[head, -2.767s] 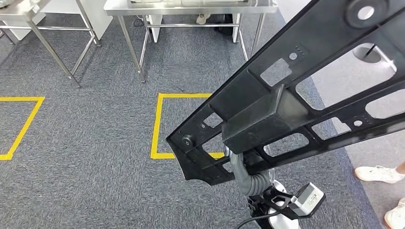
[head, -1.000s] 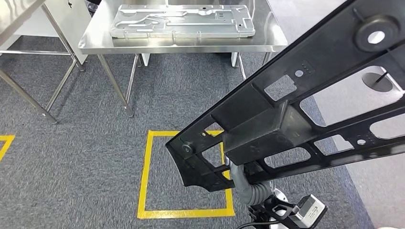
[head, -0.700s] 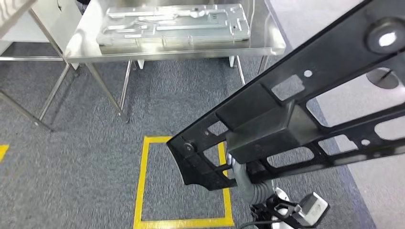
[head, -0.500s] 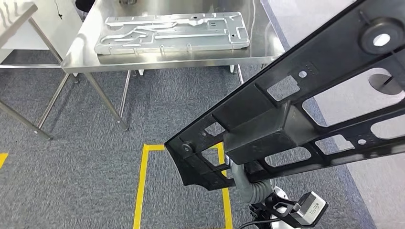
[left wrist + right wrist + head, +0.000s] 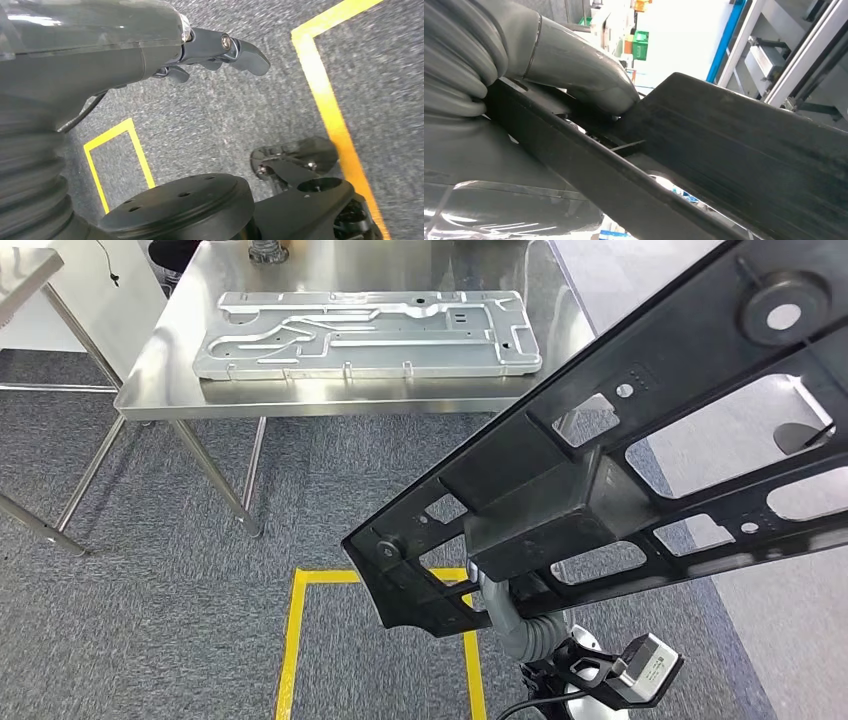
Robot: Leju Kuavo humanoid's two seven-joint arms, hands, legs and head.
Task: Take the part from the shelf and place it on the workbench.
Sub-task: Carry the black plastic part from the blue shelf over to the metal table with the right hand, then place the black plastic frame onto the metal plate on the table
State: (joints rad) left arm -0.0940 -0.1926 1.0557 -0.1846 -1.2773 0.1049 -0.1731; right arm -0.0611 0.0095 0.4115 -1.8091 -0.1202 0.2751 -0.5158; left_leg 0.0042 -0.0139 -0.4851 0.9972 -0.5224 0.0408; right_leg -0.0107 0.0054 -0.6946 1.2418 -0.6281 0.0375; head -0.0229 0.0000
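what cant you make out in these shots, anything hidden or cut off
- Black part: its far end runs off the head view's right and top edges, so its full length is unknown.
- Right hand: in the right wrist view the part covers its fingers; only the thumb pressing on it is plain.
- Workbench: its far edge is cut off by the top of the head view.
- Left hand: it holds nothing, but its own cover blocks the palm.

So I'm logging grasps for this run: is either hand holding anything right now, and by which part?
The right hand holds the long black part near its middle, beside the boxy raised section. The left hand holds nothing.
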